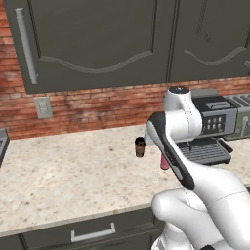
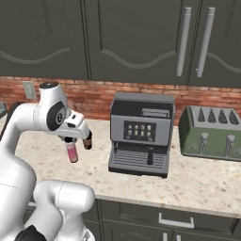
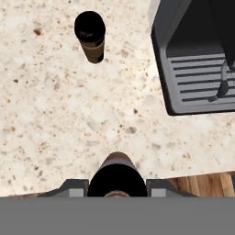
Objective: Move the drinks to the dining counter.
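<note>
Gripper [image 2: 70,140] is closed part-way on the pink bottle [image 2: 71,152], gripping at the neck under its dark cap; the bottle hangs upright below the hand, clear of the countertop [image 1: 63,171].

Per view:
- Right base view: the clearest look at the grip. Pink translucent body, darker band at the top, held at 9 o'clock of the coffee machine [image 2: 141,134]. Green toaster [image 2: 212,132] sits at 3 o'clock of that machine, just beside it. The brown cup is mostly visible beside the hand here.
- Left base view: the forearm covers the gripper; only the bottle's lower pink part shows, under the arm. The brown cup [image 1: 140,146] stands upright on the counter at 9 o'clock of the bottle, near it and not touching. A wall outlet [image 1: 43,107] sits on the brick backsplash [image 1: 97,105].
- Hand view: looks straight down. The bottle's dark cap shows at 6 o'clock between the fingertips [image 3: 72,188]; the cup sits at 11 o'clock, with the coffee machine's drip tray at 2 o'clock. A wooden floor strip [image 3: 202,183] shows past the counter edge at 5 o'clock.

Counts: one pink bottle, one brown cup, one coffee machine, one toaster, one outlet.

Looks: the bottle is small and slim, pink with a dark cap. The cup is short and brown with a black lid.
</note>
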Tool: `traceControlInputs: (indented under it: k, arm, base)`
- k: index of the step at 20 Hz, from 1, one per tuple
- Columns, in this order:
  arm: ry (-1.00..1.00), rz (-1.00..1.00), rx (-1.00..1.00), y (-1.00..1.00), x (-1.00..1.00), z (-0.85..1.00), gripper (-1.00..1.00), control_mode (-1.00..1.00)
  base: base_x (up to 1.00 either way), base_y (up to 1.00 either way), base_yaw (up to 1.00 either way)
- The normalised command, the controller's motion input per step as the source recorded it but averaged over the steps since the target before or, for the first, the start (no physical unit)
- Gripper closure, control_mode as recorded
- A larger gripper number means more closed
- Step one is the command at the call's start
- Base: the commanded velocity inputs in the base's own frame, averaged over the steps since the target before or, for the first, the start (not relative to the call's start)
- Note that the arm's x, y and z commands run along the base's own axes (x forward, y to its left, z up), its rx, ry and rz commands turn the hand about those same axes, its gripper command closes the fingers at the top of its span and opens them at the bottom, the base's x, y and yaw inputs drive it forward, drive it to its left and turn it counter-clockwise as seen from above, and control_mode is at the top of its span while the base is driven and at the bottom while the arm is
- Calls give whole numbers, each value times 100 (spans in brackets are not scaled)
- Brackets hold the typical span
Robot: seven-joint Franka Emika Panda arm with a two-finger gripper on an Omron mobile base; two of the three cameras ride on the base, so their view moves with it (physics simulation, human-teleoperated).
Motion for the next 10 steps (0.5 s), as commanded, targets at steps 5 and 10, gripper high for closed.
traceControlInputs:
  k: [5,10]
  arm:
    - [0,0,0,0,-18,18,100,-100]
    - [0,0,0,0,-14,1,100,100]
  base:
    - [0,0,0]
    - [-5,0,0]
